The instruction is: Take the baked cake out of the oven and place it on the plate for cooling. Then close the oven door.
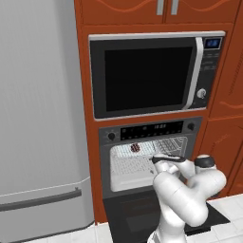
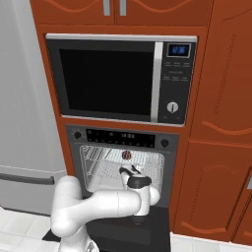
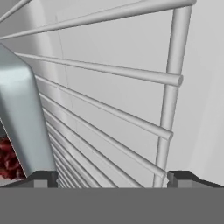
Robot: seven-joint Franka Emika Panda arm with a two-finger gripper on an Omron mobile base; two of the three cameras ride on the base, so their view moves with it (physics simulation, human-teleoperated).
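The Panda arm's gripper (image 3: 108, 177) is reaching into the open oven (image 1: 147, 163) at frame centre, fingers standing wide apart and holding nothing — likely readied for the baked cake (image 1: 135, 148), which is sitting on the upper wire rack (image 1: 142, 151) — door (image 1: 142, 213) lying folded down below

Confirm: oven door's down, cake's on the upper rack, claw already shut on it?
Not quite: the claw is open, holding nothing. In the hand view its tips stand wide apart, and the cake sits off to one side of them, behind a grey bar. The rest holds: the oven door is down and the cake sits on the upper rack.
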